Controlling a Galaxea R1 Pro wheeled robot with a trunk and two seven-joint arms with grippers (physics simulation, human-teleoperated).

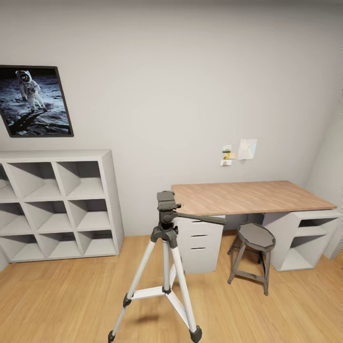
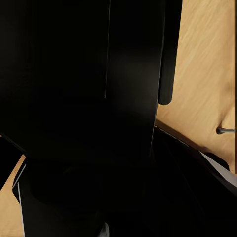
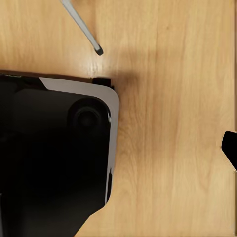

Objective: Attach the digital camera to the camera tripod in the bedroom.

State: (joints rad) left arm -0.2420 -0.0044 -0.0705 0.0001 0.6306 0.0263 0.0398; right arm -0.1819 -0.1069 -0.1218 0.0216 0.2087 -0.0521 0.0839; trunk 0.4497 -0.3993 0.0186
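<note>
Head view: the camera tripod (image 1: 165, 267) stands upright on the light wood floor (image 1: 62, 295) of the bedroom, near centre, w/ three silver-white legs spread, black feet and a dark grey pan head (image 1: 166, 202) on top. Its long handle (image 1: 200, 218) points toward the desk. We see nothing mounted on the head plate.

Behind the tripod, a wood-topped desk (image 1: 252, 196) sits against the pale grey wall (image 1: 190, 85), w/ a white drawer unit (image 1: 200, 245) under its left end and an open white shelf unit (image 1: 300, 240) under its right. A grey metal stool (image 1: 252, 255) stands just in front of the desk, apart from the tripod. To the left, a white cube shelf (image 1: 57, 205) stands against the wall, w/ an astronaut poster (image 1: 33, 101) above it. Small notes (image 1: 238, 151) are pinned above the desk.

Left wrist view: mostly dark robot body, w/ floor beyond and a thin grey leg tip (image 2: 224, 131) at the edge. Right wrist view: plank floor (image 3: 173, 148), a black-and-white robot base corner (image 3: 94, 128), and a thin grey leg end (image 3: 86, 32).

Jaw state of both grippers: we cannot tell.
</note>
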